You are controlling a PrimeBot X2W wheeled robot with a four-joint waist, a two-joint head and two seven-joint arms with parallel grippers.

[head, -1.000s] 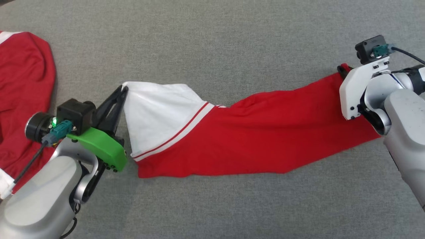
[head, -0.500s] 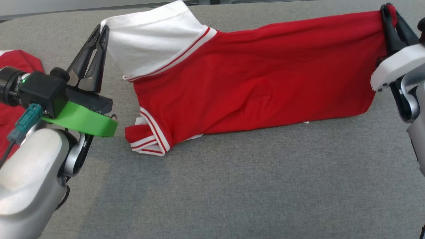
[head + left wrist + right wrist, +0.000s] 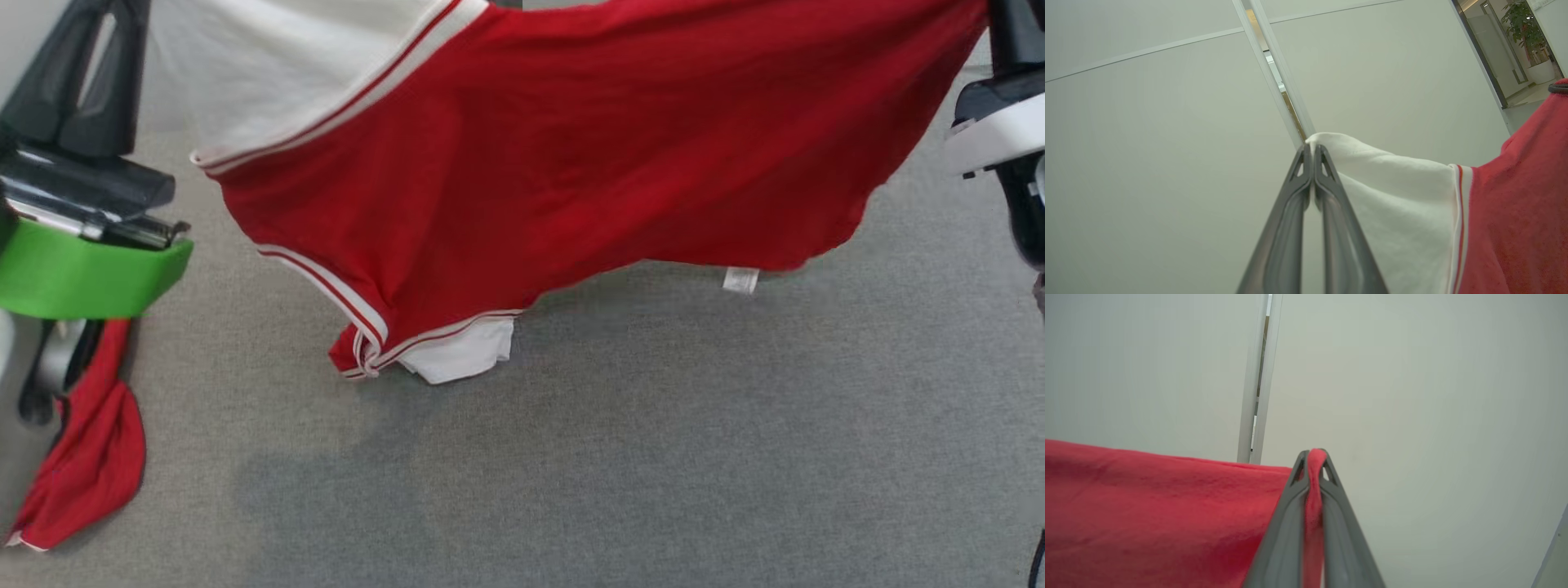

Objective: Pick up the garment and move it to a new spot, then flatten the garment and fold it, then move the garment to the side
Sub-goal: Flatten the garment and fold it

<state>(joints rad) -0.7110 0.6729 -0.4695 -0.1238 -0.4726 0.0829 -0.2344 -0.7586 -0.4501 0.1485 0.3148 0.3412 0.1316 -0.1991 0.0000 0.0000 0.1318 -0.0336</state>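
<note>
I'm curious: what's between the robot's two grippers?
The shirt, stretched from left gripper to right gripper, both shut on it. Head view shows it.

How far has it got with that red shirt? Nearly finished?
Still early. Done: the shirt is picked up, with the left claw shut on its white sleeve and the right claw shut on its red edge. In hand: it hangs spread between them over the grey table. Left: lay it down in a new spot, flatten it, fold it, move it aside.
</note>
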